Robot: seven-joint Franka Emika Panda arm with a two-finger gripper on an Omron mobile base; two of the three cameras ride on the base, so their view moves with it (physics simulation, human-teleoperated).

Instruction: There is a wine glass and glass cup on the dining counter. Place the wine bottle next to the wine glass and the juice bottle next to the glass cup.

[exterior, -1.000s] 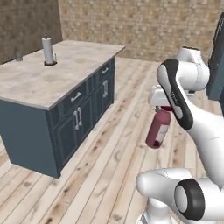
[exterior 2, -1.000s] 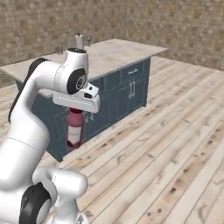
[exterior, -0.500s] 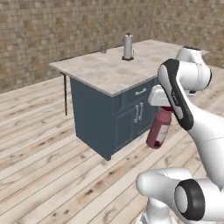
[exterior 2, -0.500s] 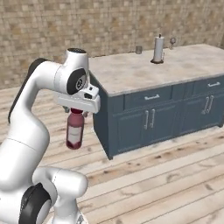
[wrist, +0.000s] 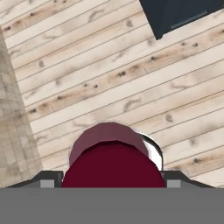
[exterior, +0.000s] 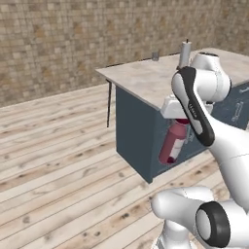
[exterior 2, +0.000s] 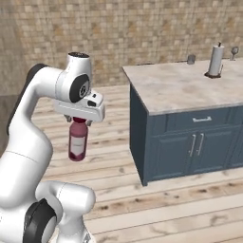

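Hand [exterior 2: 79, 120] pinches the stout pinkish plastic juice bottle [exterior 2: 78, 140] apparently at its dark-red cap, hanging above plank flooring.

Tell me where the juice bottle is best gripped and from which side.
Grip the juice bottle at its dark red cap, coming straight down from above. It hangs upright, and the gripper already clamps it there, leaving the stout body and base free for setting down.
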